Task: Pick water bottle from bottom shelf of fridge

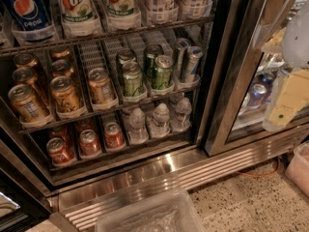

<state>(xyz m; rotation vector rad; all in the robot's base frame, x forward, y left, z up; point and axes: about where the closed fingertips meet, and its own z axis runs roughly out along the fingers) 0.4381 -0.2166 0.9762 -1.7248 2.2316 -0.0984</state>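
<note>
The fridge (219, 81) stands open in front of me. On its bottom shelf (120, 151), three small clear water bottles with white caps stand side by side: left (136, 124), middle (159, 120), right (182, 114). Red cans (90, 142) fill the lanes to their left. My gripper (285, 105), white and beige, hangs at the right edge of the view in front of the closed glass door. It is outside the fridge, well right of the bottles and about level with them, and it holds nothing that I can see.
The rack above holds gold cans (65, 94) and green cans (133, 79); large soda bottles (77, 6) stand on top. The closed right door (251, 86) borders the opening. A ribbed steel base grille (193, 175), a clear plastic bin (149, 216) and a pink container (300, 168) are low down.
</note>
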